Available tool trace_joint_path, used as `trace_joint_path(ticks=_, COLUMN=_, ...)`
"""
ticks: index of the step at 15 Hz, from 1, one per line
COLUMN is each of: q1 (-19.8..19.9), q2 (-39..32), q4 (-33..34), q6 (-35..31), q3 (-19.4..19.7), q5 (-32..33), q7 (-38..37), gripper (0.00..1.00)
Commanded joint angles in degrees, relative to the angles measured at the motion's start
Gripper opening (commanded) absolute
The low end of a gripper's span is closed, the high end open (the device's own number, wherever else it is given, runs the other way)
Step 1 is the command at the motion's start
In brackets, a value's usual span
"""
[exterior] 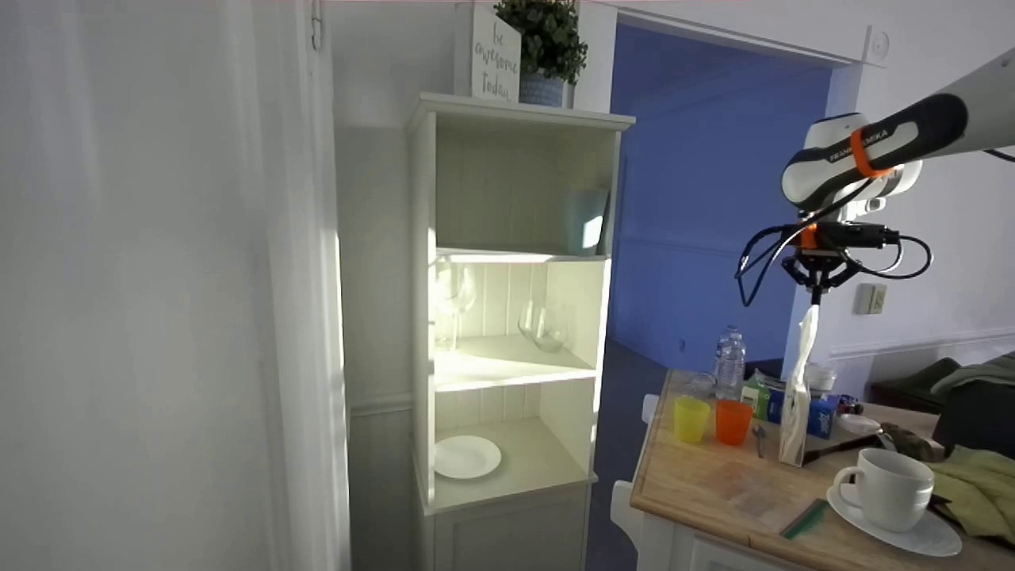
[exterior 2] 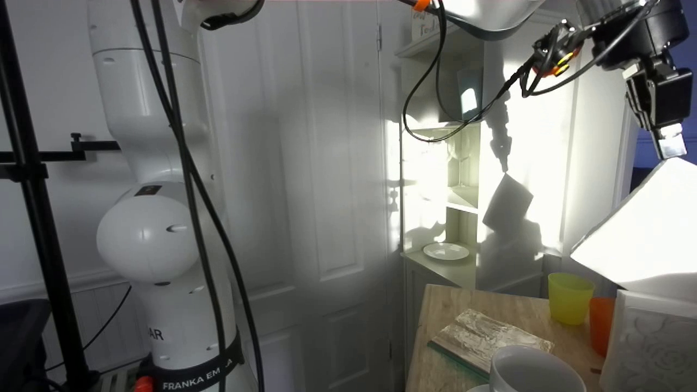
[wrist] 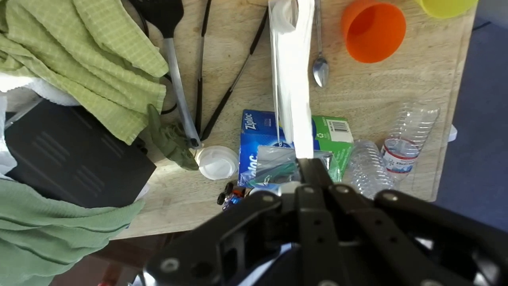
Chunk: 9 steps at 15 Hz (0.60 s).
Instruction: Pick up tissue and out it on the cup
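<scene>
Below the jaws — its top pinched — hangs the tissue (exterior 2: pixel 648 256).

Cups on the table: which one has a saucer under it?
The white cup, the one with a side handle. It sits on a white saucer; the yellow cup and orange cup stand directly on the table.

White arm (exterior 2: pixel 130 109), glossy from where I stand, lower joint (exterior 2: pixel 147 239) bulging like ball. Black band (exterior 2: pixel 190 372) low down, white letters (exterior 2: pixel 182 386) FRANKA EM. Orange strap (exterior: pixel 866 155) across black stripe (exterior: pixel 936 123), more white lettering (exterior: pixel 842 152) there. Black cables (exterior 2: pixel 506 87) in loose loops. Gripper (exterior: pixel 816 296) black, jointed, dotted with dull metal screws (wrist: pixel 390 196), orange patch (exterior: pixel 807 236) just above.
</scene>
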<state>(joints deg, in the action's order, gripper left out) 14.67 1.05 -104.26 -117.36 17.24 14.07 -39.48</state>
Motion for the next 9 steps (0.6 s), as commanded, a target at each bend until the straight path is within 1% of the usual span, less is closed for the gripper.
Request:
trace_joint_path(ticks=1, q1=0.8, q2=3.9, q4=0.3, q6=4.7, q3=-0.4, q5=-2.5, q7=2.5, gripper=0.00)
trace_joint_path(ticks=5, q1=1.0, q2=7.1, q4=0.0, q6=7.9, q3=-0.6, q5=-2.5, q7=4.6, gripper=0.00)
trace_joint_path(ticks=9, q1=0.8, q2=10.3, q4=-2.6, q6=7.2, q3=-1.3, q5=-1.8, q7=8.1, gripper=0.00)
